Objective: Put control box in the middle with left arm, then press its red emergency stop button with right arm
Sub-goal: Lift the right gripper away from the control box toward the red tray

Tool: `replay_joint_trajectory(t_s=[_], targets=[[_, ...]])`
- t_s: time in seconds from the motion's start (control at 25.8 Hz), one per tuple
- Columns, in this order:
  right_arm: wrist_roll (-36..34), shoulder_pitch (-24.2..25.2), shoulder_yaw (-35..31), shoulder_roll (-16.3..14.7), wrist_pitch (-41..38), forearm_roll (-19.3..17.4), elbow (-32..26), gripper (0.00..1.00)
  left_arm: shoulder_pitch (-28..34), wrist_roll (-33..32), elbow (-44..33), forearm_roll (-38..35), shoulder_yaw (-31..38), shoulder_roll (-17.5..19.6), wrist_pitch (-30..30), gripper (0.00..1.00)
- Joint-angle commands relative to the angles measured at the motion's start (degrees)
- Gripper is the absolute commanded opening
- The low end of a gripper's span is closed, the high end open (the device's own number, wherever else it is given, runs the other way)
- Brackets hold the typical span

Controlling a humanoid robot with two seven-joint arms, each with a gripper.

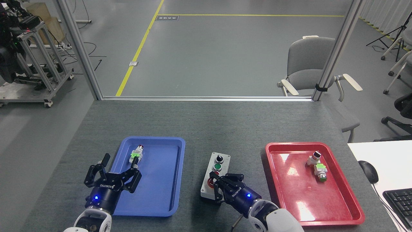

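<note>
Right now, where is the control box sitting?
The control box sits on the grey table between the blue tray and red tray, its near end under the right gripper.

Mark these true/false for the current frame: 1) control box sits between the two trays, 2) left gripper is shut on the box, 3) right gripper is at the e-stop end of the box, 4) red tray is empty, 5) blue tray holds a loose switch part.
1) True: the control box lies between the blue tray and the red tray.
2) False: the left gripper is open, at the blue tray's left edge.
3) True: the right gripper covers much of the red emergency stop button.
4) False: it holds a switch part.
5) True: loose switch part.
</note>
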Motion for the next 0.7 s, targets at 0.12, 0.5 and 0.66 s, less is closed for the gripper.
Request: replay_joint_trajectory(t_s=[0.12,0.5,0.66], targets=[[6.17,-0.65,-0.77,0.38,-0.14,-0.95,-0.75,0.0,0.2,1.2,0.51,0.33,0.28,0.05,-1.15,1.0],[5.99,-2.85,-20.81,-0.5,0.03,-5.87,-6.99,0.99,-0.59,1.03,0.68,0.33,0.37,-1.62,-1.15,1.0],[5.99,-2.94,-28.98,-3.22,0.83,-5.96,-7.16,0.99,-0.68,0.68,1.3,0.15,0.37,-1.79,-0.97,1.0]])
